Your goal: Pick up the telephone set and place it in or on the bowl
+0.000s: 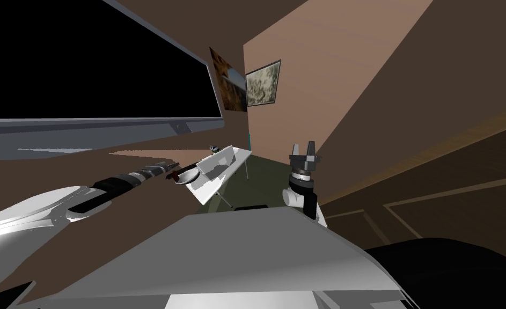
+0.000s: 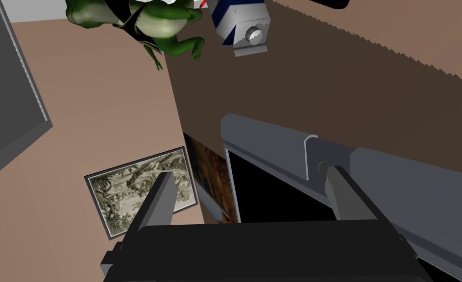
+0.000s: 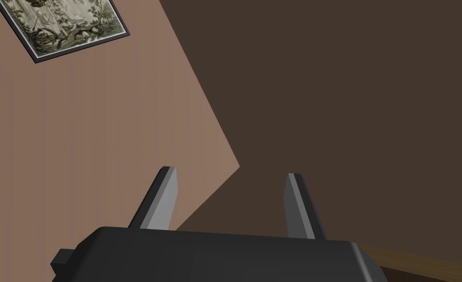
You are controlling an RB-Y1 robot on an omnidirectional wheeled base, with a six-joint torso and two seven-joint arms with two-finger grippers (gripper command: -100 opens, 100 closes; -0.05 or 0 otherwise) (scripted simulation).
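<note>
Green frog [image 2: 168,27] cut off at view's edge.

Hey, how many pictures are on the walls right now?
2. A grey-green framed print hangs on the lighter wall; a brownish picture hangs just round the corner on the darker wall. Others may be out of view.

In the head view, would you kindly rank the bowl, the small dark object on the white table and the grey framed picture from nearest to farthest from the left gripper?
1. Bowl, right beside the left gripper, at the near end of the white table.
2. Small dark object, at the table's far edge.
3. Grey framed picture, high on the wall beyond the table.
</note>
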